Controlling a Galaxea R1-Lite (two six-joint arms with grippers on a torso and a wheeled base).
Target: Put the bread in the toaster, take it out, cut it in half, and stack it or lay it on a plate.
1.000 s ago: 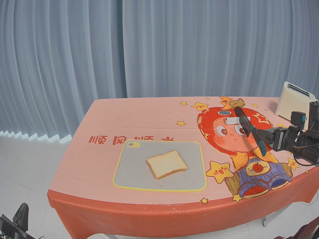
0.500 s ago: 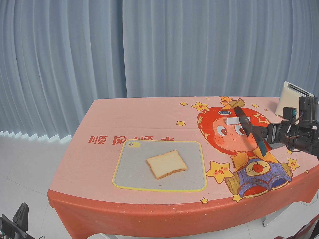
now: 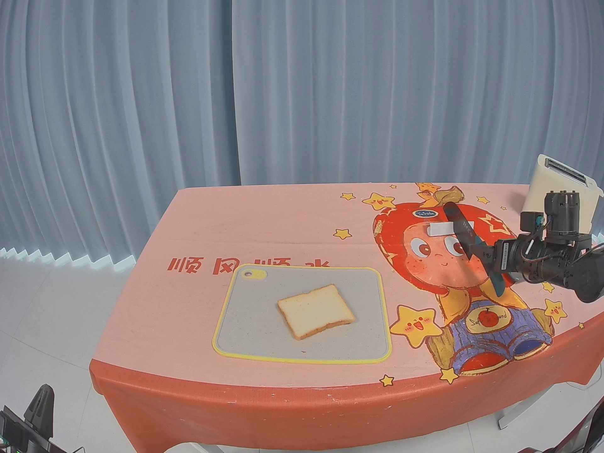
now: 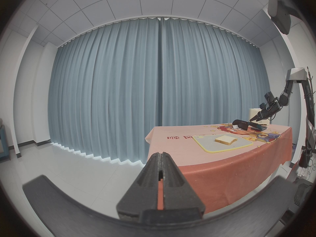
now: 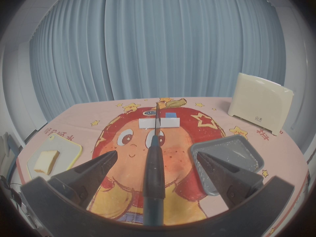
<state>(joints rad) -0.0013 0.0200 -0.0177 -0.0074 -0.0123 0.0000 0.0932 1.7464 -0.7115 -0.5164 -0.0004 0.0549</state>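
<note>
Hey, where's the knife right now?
In the head view the knife lies on the right side of the table, blade propped on a white rest over the cartoon face, handle between the open right end effector.

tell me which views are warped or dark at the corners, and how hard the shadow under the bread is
Head view: the curtain folds bow mildly, the light is even, and there is only a thin soft shadow under the bread on the cutting board. Left wrist view: strong fisheye, curved ceiling tiles, black corners. Right wrist view: same fisheye and dark corners.
</note>
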